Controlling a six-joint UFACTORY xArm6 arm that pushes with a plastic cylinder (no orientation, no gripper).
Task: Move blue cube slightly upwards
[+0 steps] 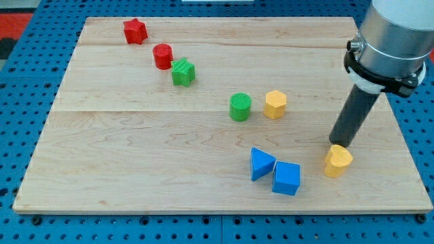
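Note:
The blue cube lies near the board's bottom edge, right of centre. A blue triangular block touches its upper left side. My tip stands to the cube's right and a little higher, apart from it. The tip rests at the top edge of a yellow block, which sits between it and the view's bottom.
A yellow hexagonal block and a green cylinder sit mid-board. A green star, a red cylinder and a red star run toward the top left. The wooden board lies on a blue pegboard.

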